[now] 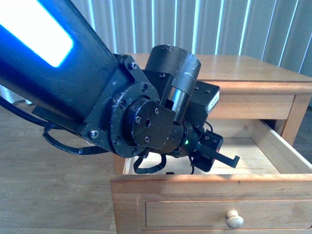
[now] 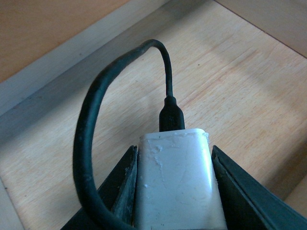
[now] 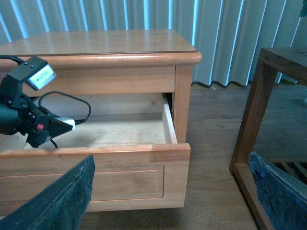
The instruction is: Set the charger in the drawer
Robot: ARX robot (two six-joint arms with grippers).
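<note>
The left fingers (image 2: 122,189) squeeze the charger (image 2: 175,187) tight, one on each side of the little white block. Its black cable (image 2: 86,129) makes a big loop (it plugs into the end of the block). The charger is held over the pale wood inside the open drawer (image 1: 204,179). The right fingers (image 3: 67,201) are spread wide and hold nothing, out in front of the drawer.
</note>
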